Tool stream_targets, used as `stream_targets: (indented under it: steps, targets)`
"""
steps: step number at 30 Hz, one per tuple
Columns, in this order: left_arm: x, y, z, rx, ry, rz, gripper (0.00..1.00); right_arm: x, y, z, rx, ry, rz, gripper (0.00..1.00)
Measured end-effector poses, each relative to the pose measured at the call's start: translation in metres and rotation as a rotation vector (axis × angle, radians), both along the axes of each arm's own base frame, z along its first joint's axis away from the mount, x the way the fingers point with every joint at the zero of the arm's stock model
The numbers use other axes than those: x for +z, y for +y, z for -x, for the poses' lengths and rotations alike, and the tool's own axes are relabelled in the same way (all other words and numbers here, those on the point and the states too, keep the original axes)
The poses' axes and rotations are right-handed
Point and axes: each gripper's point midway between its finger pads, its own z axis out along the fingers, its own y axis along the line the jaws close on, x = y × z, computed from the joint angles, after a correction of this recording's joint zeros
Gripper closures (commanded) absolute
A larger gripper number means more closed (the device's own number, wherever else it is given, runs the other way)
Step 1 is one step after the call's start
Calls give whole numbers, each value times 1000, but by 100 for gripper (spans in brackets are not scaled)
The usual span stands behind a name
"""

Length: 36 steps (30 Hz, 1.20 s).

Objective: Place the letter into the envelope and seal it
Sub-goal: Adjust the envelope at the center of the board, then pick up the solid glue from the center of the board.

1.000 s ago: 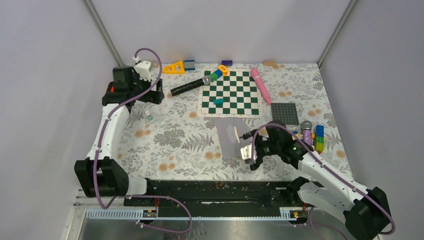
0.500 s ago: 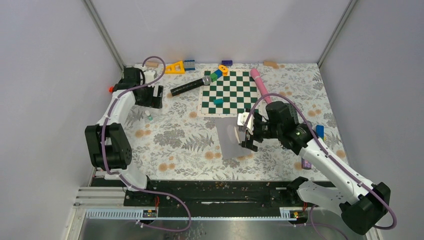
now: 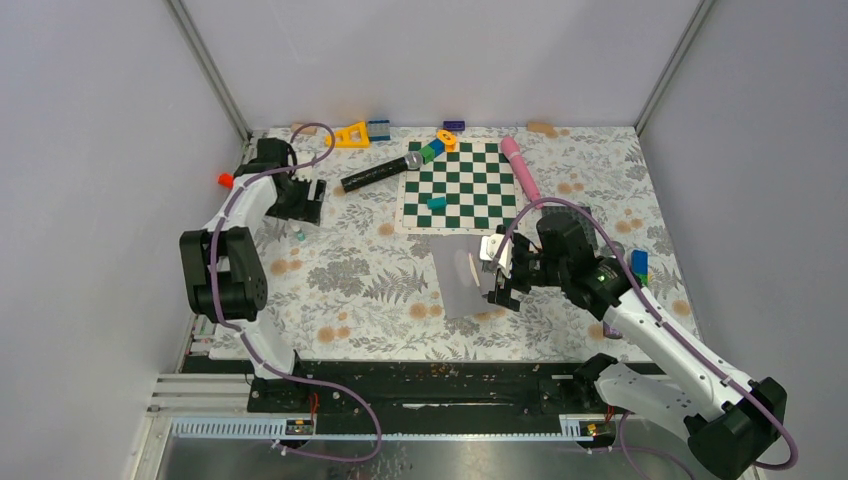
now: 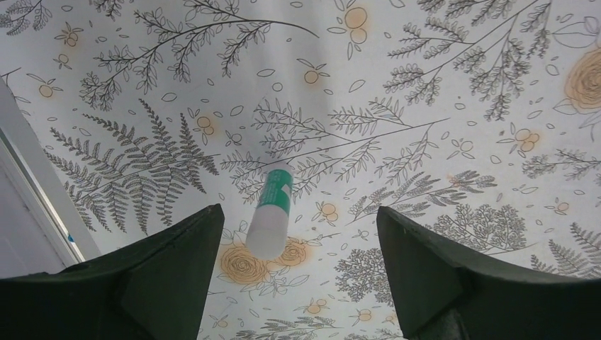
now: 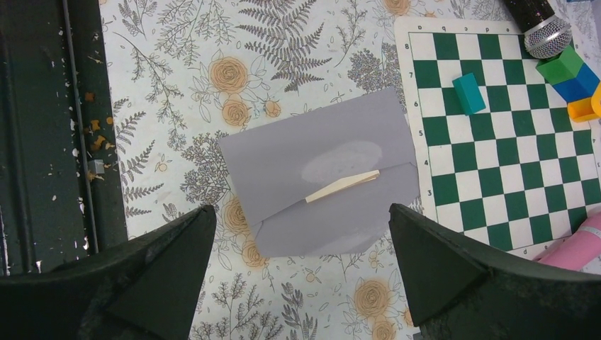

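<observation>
While both hands hang over the table point(image 3: 350, 270), the envelope point(image 5: 319, 177) lies flat on it right beside the near edge of the chessboard mat point(image 5: 510, 127). It is matte grey paper with a crease across it, a rounded part on one side of the crease and a paler oval patch on the other. A thin cream strip point(image 5: 342, 186) lies along the crease; can't tell whether it's the letter's edge. The right hand point(image 5: 301, 211) hovers above the envelope with its dark fingers spread wide, gripping nothing. The left hand point(image 4: 298, 212) is over at the far-left side, also parted wide and empty, above a small glue stick point(image 4: 271, 209), a white tube with a green label lying on its side. The mat is flat with green and white squares, and a teal block point(image 5: 468, 92) sits on it. A black microphone point(image 5: 546, 28) with a mesh head lies at the mat's corner. The table cover is pale, printed with grey ferns and orange flowers. A scuffed black rail point(image 5: 42, 142) runs along the near edge. Plain pale walls, metal corner posts.
</observation>
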Motion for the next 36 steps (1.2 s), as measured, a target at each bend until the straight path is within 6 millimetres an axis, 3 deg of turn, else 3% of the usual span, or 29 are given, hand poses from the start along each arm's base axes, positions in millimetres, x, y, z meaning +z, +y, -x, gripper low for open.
stream_targets:
  steps: [15,25,32,36]
  targets:
    - [-29,13,3,12,80,-65,49,-5,-1,1,0,9,7,1]
    - [-30,15,4,12,86,-78,70,-5,-1,1,0,9,7,1]
    - [-30,15,7,8,99,-81,93,-5,-1,1,0,9,7,1]
    - [-28,15,9,6,107,-78,95,-5,-1,1,0,10,6,1]
